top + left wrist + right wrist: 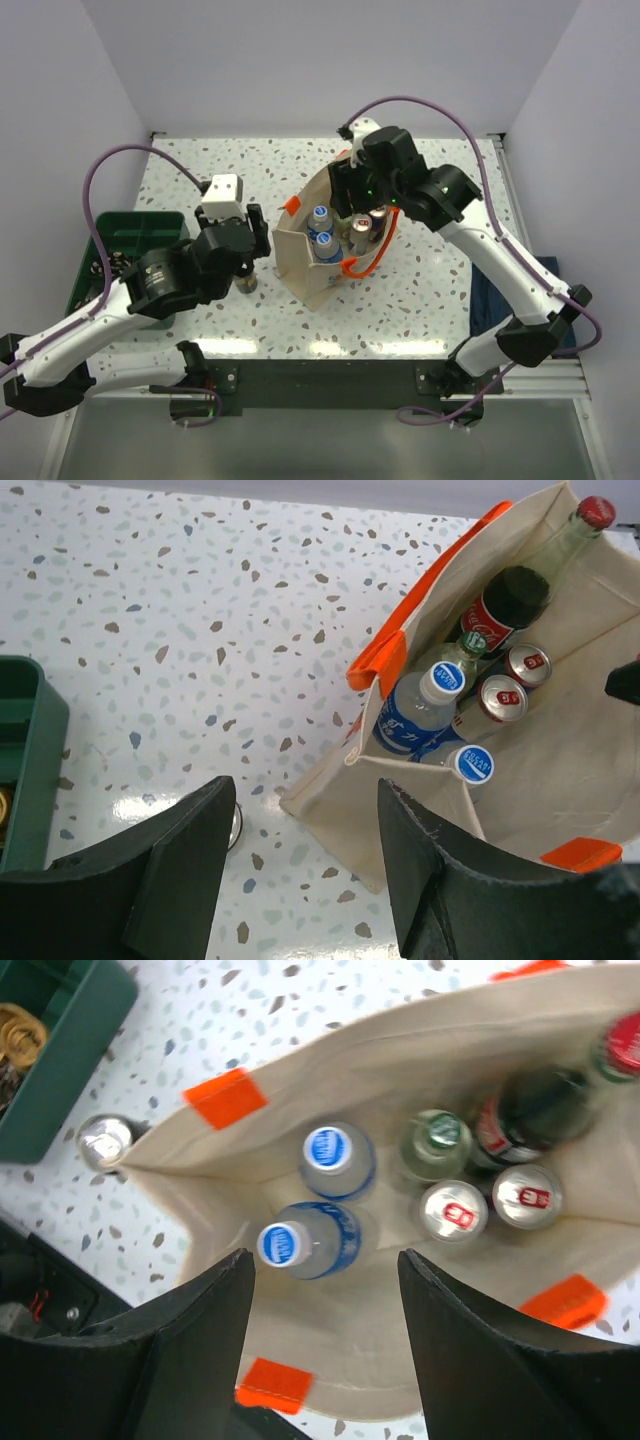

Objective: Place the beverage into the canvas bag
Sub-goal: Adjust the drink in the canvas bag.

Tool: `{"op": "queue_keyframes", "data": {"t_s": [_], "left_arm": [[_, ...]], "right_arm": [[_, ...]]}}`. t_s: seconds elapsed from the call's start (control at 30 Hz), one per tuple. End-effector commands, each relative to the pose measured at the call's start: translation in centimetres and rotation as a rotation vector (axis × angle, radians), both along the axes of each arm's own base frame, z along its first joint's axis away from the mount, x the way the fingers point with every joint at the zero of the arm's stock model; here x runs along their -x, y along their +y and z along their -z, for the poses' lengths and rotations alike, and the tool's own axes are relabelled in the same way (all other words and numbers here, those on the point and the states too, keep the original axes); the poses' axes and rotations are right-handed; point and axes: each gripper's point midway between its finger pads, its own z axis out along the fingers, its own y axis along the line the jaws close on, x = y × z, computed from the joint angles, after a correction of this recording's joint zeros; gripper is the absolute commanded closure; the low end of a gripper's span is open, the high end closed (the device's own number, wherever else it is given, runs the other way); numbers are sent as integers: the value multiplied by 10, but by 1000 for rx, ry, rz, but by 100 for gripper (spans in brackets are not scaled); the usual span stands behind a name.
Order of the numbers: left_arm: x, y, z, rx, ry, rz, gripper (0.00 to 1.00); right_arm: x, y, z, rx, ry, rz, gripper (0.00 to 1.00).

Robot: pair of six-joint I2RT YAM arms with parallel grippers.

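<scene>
Left gripper (308, 802) and right gripper (325, 1268) point at a slant (jaws apart)

The left tool (305, 810) hides most of a can (235, 826); the green tray (25, 770) is cut off at nine o'clock.

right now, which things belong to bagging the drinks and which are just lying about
belongs to the job: canvas bag; loose silver can standing outside it; two blue-capped bottles, cola bottle, green-capped bottle and two cans already inside
just lying about: green compartment tray; dark blue cloth on the right
</scene>
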Motion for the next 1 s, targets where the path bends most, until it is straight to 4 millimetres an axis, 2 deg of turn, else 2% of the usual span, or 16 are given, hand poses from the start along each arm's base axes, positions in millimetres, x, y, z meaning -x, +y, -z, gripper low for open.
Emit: {"op": "queue_keyframes", "data": {"t_s": [0.0, 0.07, 0.1, 0.33, 0.57, 0.63, 0.77, 0.8, 0.97], "left_arm": [[6, 18, 17, 32, 37, -93, 36], [9, 25, 24, 40, 56, -120, 36], [9, 28, 26, 42, 58, -134, 36], [17, 56, 40, 76, 102, -214, 36], [17, 79, 64, 63, 180, -296, 36], [16, 79, 68, 60, 193, -294, 36], [11, 73, 69, 64, 187, -268, 35], [8, 67, 65, 83, 175, -253, 34], [-2, 49, 52, 82, 133, -151, 32]], "right_arm": [[26, 41, -7, 57, -60, -168, 36], [34, 53, -11, 62, -72, -207, 36], [42, 66, -6, 77, -71, -243, 36], [71, 106, -10, 116, -120, -356, 36], [90, 125, 3, 178, -125, -413, 36], [89, 124, 4, 184, -125, -380, 36], [77, 106, 0, 205, -148, -256, 36], [70, 98, -2, 226, -164, -199, 36], [57, 68, -8, 275, -185, -49, 37]]}}
